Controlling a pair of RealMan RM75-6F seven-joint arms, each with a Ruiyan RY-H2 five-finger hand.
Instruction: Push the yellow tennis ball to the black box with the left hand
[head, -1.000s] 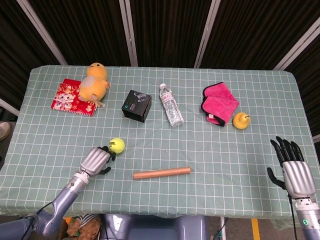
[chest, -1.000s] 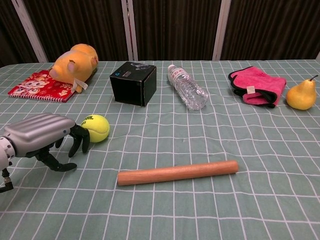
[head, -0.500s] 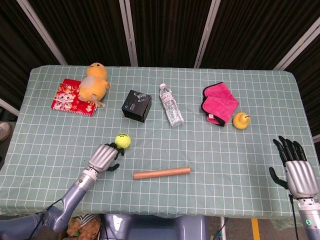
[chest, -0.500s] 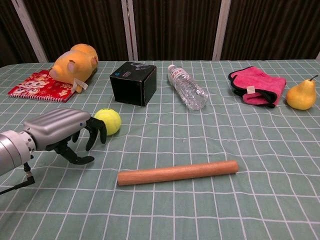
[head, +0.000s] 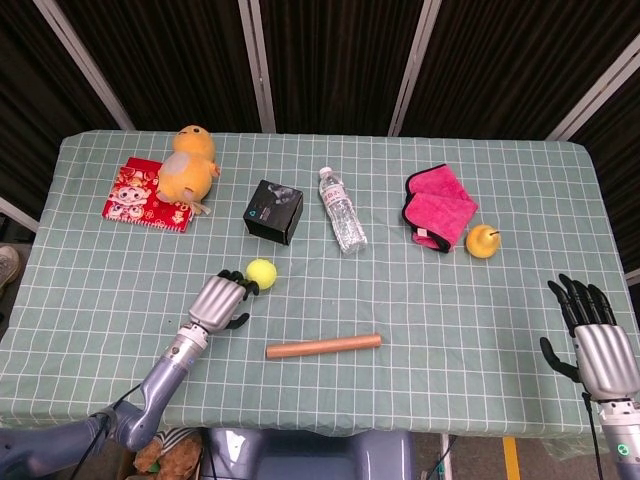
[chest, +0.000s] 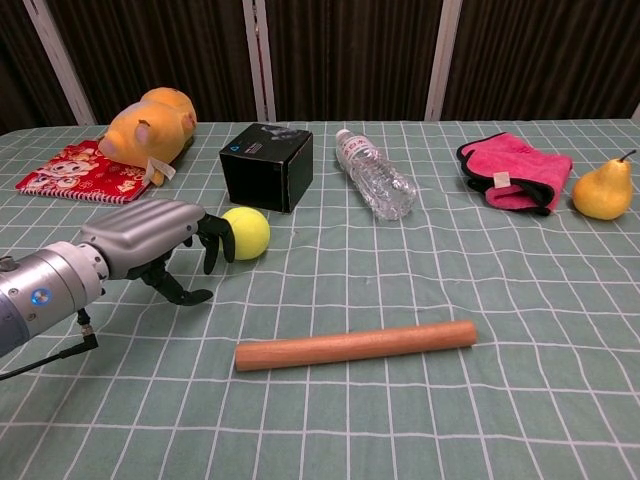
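Observation:
The yellow tennis ball lies on the checked cloth a short way in front of the black box, with a small gap between them. My left hand is right behind the ball on its near-left side. Its fingers are curled downward and their tips touch the ball; nothing is gripped. My right hand hovers over the table's near right corner with fingers spread, holding nothing. It does not show in the chest view.
A wooden rod lies right of my left hand. A water bottle lies right of the box. A plush duck on a red booklet sits far left. Pink cloth and pear are far right.
My left hand has moved forward and to the right, rolling the tennis ball along the cloth toward the black box. The right hand has barely shifted.

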